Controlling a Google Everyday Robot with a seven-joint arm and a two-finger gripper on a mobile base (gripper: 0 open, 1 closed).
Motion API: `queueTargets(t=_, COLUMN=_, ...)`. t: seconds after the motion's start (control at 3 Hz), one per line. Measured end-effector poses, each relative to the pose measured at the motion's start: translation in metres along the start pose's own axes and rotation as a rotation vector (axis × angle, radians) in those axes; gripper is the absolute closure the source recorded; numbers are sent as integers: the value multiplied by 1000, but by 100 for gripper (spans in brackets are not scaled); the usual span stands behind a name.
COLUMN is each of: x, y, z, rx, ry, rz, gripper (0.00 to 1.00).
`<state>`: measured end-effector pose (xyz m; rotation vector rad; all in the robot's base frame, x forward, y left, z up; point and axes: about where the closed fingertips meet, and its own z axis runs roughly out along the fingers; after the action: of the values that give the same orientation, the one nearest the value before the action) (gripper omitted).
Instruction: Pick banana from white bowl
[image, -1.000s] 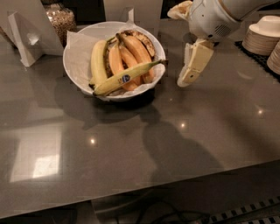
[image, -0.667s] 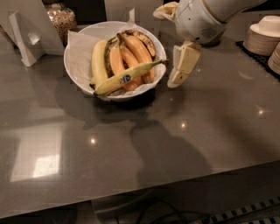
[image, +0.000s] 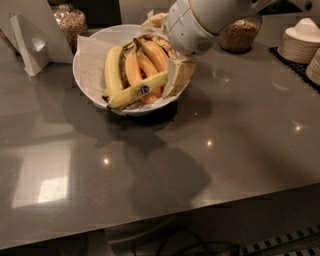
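The white bowl (image: 85, 75), lined with white paper, stands at the back left of the grey table. It holds several bananas. The pale yellow-green banana (image: 131, 93) with the blue sticker lies across the front of the bowl, on top of the deeper orange bananas (image: 134, 70). A plump yellow banana (image: 112, 67) lies at the left. My gripper (image: 174, 86) hangs from the white arm (image: 200, 20) at the bowl's right rim, right beside the stickered banana's right end. It holds nothing that I can see.
A white napkin holder (image: 30, 42) stands at the far left. Glass jars of dry food stand behind the bowl (image: 70, 22) and at the back right (image: 240, 32). Stacks of white dishes (image: 300, 40) stand at the right edge. The table's front edge (image: 200, 205) runs below.
The arm has moved left, and the gripper has gone from the bare table right of the bowl to the bowl's right rim. The bananas have not moved.
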<state>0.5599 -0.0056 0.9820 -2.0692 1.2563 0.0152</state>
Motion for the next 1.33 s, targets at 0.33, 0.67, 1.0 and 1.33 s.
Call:
queueTargets(t=0.33, x=-7, y=4, z=18, rx=-20, ry=-27, rz=-45, gripper=41)
queueTargets(t=0.67, x=-8, y=9, z=32, rx=-42, ry=-45, rz=-64, gripper=44)
queueTargets(t=1.0, x=-5, y=14, z=44, rx=-62, ry=-54, rz=-69, gripper=39)
queueTargets(t=1.33, x=1, y=15, z=55, rx=-76, ry=-61, rz=-66, gripper=36)
